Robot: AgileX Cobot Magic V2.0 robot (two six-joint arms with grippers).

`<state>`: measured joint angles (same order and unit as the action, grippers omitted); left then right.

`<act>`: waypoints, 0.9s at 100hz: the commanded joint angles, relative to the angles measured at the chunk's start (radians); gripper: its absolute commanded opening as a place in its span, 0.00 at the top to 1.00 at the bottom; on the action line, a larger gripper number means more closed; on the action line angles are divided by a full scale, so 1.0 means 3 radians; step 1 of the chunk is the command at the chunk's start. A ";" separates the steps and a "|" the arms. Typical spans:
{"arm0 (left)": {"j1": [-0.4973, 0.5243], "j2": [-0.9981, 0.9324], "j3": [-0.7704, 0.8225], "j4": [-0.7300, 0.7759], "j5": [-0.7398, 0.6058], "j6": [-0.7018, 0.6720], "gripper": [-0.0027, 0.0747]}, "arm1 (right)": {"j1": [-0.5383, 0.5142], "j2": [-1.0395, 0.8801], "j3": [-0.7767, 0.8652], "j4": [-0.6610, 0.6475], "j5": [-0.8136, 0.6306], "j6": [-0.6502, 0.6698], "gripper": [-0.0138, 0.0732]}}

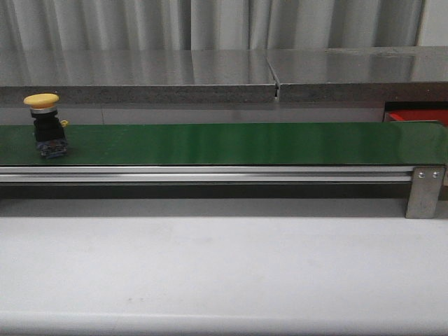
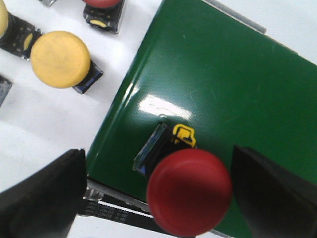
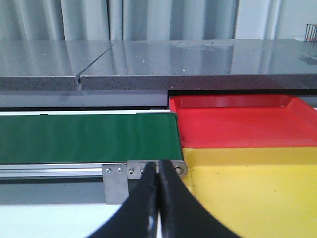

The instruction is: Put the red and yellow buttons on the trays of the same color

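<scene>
Closest to my left wrist cam is a red button (image 2: 189,191), glossy mushroom cap on a black body with a yellow tab, sitting on the green belt (image 2: 223,89) between the wide-open fingers of the left hand (image 2: 158,198). Off the belt on the white worktop (image 2: 34,124) there's a yellow button (image 2: 60,59), others cut off at the frame edge. Front cam shows one yellow-capped button (image 1: 43,122) far left on the belt. Right hand (image 3: 158,208) is pinched closed, empty, facing the red tray (image 3: 237,121) and yellow tray (image 3: 252,188).
</scene>
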<state>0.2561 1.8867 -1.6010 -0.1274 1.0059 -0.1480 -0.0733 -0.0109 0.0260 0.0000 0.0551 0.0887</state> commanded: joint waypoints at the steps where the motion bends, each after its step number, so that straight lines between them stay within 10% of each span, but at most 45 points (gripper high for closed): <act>1: -0.0103 -0.0293 -0.0091 -0.0068 -0.0135 0.0061 0.21 | -0.0020 -0.0054 -0.0074 -0.0039 -0.0244 -0.0017 0.98; 20: -0.0277 -0.0609 -0.0091 -0.0045 -0.0282 0.0202 0.33 | -0.0020 -0.0054 -0.0074 -0.0039 -0.0244 -0.0017 0.98; 44: -0.0434 -0.0988 -0.0091 -0.0235 -0.0282 0.0695 0.99 | -0.0020 -0.0054 -0.0074 -0.0039 -0.0244 -0.0017 0.98; 90: -0.0549 -0.2085 0.0821 -0.0394 -0.0672 0.0995 0.99 | -0.0020 -0.0054 -0.0074 -0.0039 -0.0244 -0.0017 0.98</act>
<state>0.0967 1.3610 -1.3919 -0.2206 0.8957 0.1394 -0.0733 -0.0109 0.0260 0.0000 0.0551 0.0887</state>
